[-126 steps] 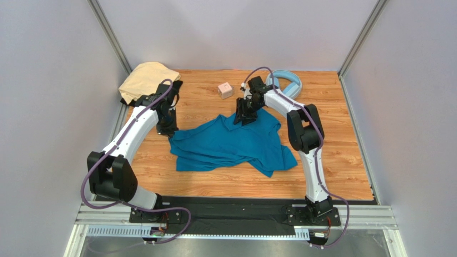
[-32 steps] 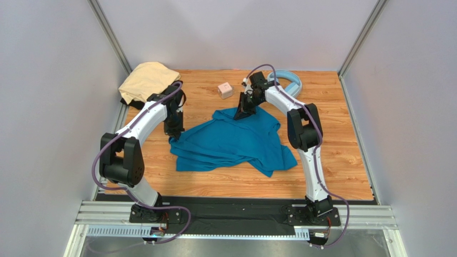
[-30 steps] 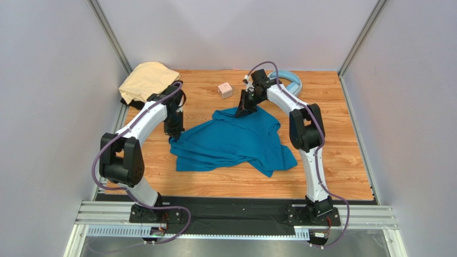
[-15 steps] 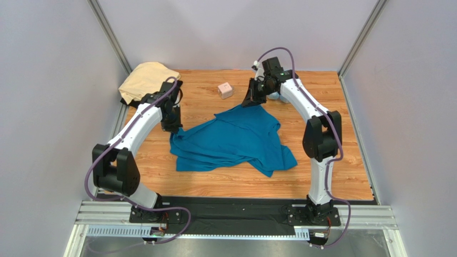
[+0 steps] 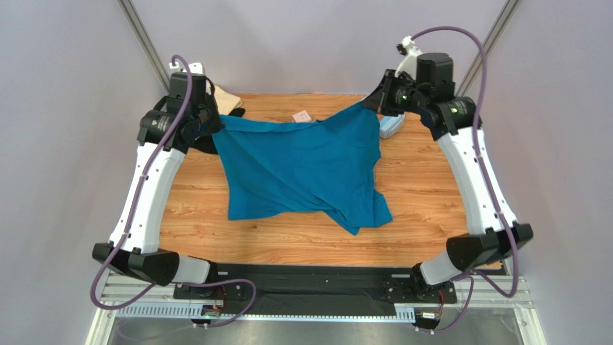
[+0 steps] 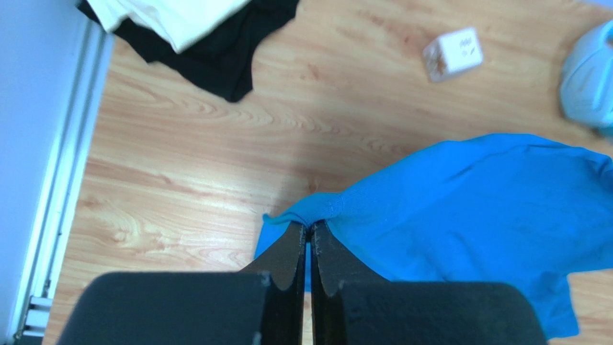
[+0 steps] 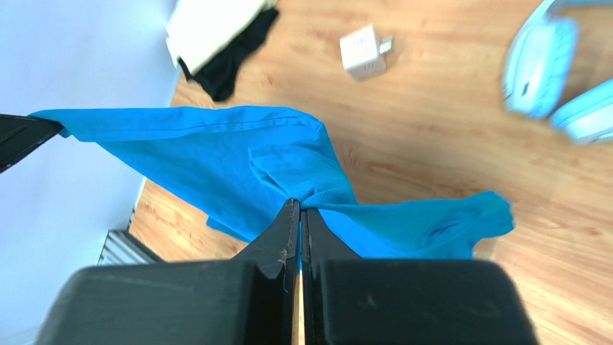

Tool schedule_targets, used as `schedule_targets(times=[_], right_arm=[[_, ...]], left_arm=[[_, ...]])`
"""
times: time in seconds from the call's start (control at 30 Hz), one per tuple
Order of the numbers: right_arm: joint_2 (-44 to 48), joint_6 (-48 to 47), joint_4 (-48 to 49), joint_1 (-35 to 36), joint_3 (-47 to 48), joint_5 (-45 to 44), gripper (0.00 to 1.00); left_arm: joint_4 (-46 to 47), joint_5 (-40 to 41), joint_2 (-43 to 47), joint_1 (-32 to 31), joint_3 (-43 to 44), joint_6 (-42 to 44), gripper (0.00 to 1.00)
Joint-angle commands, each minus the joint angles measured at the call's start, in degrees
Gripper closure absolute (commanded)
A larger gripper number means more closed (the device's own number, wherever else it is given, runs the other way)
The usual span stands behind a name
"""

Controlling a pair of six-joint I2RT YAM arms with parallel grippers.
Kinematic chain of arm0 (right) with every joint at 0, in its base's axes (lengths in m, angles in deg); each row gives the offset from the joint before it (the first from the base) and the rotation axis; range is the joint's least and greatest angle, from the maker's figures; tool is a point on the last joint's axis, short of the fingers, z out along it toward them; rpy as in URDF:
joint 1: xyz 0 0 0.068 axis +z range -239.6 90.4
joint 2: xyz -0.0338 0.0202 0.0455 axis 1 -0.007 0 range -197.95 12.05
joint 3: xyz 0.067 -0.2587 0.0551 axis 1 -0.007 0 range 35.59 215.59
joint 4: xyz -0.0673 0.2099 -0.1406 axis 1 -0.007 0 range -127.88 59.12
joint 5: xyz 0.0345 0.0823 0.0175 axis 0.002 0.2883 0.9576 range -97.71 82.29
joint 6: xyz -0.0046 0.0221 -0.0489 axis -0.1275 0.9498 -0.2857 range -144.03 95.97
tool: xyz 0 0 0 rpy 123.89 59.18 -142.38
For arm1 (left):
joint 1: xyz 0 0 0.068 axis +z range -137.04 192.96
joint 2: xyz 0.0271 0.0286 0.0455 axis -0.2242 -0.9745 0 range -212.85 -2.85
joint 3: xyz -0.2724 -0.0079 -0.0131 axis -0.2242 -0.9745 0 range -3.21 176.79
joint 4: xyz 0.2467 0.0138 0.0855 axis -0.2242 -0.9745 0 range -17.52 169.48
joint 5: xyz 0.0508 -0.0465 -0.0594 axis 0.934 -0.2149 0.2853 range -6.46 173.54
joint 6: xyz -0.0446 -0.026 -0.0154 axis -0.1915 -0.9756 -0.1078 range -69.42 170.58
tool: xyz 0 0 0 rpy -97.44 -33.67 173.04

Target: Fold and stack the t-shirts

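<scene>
Teal-blue cloth fills the middle of the scene: the teal-blue t-shirt [image 5: 302,169] hangs stretched between our two arms, its upper edge pulled into a line above the far half of the wooden worktop [image 5: 439,194]. The rest trails down in loose folds toward the near side.

Our left pincer [image 6: 309,231] is raised at the far left, fingers pressed together on a bunched corner of the shirt; the wrist view shows only a thin slit between them, with blue cloth pinched at the tips. Our right pincer [image 7: 300,208] is raised at the far right and is clamped the same way on the opposite corner, a small knot of fabric gathered at its tips.

Below and beyond the stretched edge lie the other garments – the pale tan t-shirt [image 7: 209,25] sits on top of the black t-shirt [image 7: 230,61] in the far left corner of the worktop. The small cube [image 7: 363,50] rests on bare wood near the far edge, apart from both. The light-blue headphones [image 7: 539,68] lie at the far right, under our right arm
</scene>
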State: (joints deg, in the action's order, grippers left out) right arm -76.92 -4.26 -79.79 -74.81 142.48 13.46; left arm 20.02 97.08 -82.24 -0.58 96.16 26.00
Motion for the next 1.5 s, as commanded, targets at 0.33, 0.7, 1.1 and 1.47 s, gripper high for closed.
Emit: schedule_targets(times=[0.33, 0.7, 1.1, 1.47], right_arm=[[24.98, -1.93, 1.88, -3.10, 2.79, -10.97, 1.00], [35.96, 0.79, -0.40, -3.10, 4.46, -6.50, 1.00], [31.51, 3.61, -2.77, -3.10, 17.72, -5.34, 1.00], [13.22, 0.80, 0.99, -3.10, 12.92, -5.62, 1.00]], left_arm=[[-8.21, -0.70, 10.75, -1.40, 10.75, -0.38, 1.00], [-1.99, -12.12, 23.66, -3.33, 2.50, 1.46, 1.00], [1.45, -13.99, 32.73, -3.33, 1.18, 1.11, 1.00], [3.20, -5.55, 21.31, -3.33, -17.01, -1.00, 1.00]])
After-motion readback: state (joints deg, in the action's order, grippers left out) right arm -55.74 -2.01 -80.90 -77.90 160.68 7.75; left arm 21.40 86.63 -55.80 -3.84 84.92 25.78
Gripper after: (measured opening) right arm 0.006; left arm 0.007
